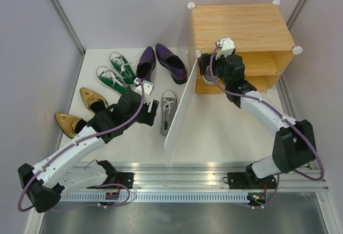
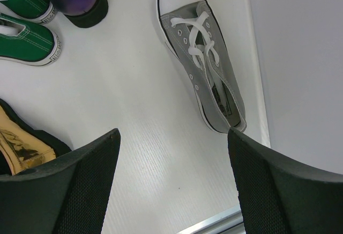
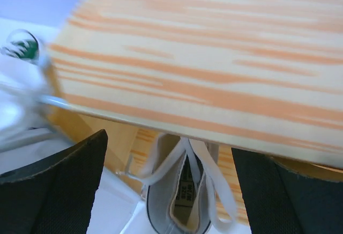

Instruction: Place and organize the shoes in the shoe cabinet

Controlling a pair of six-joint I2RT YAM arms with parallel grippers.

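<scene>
One grey sneaker (image 2: pixel 206 67) with white laces lies on the white table beside the white door panel (image 1: pixel 179 113); it also shows in the top view (image 1: pixel 168 110). My left gripper (image 2: pixel 172 137) is open and empty just left of it (image 1: pixel 151 110). The other grey sneaker (image 3: pixel 185 191) lies heel towards me on the lower shelf of the wooden shoe cabinet (image 1: pixel 241 30), under the shelf board (image 3: pixel 214 57). My right gripper (image 3: pixel 169 143) is open, its fingers standing wide on either side of that sneaker, at the cabinet's left end (image 1: pixel 205 68).
Green sneakers (image 1: pixel 115 73), purple dress shoes (image 1: pixel 161 59) and gold pointed shoes (image 1: pixel 80 110) lie on the table left of the door. Grey walls close both sides. A metal rail (image 1: pixel 187 183) runs along the near edge.
</scene>
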